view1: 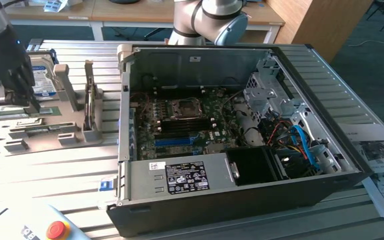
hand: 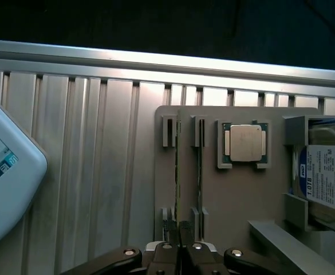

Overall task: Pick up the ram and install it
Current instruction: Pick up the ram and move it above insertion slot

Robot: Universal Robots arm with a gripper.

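The ram (view1: 18, 115) is a slim green stick lying level at the exterior view's far left, over the grey parts holder (view1: 52, 140). My gripper (view1: 30, 105) is shut on it from above. In the wrist view the ram (hand: 177, 172) shows edge-on as a thin dark line running up from my gripper (hand: 178, 238), whose black fingertips (hand: 170, 232) are pinched against it. It lines up with the holder's slot brackets (hand: 168, 132); I cannot tell whether it still sits in them. The open computer case (view1: 199, 49) with its motherboard (view1: 178, 120) lies toward the exterior view's right.
A second thin stick (hand: 198, 172) stands in the neighbouring slot. The holder (hand: 236, 195) also carries a square silver processor (hand: 245, 143) and a hard drive (hand: 327, 177) (view1: 42, 82). A white pendant (hand: 1, 172) with a red stop button (view1: 57, 230) lies nearby. Papers (view1: 379, 155) sit past the case.
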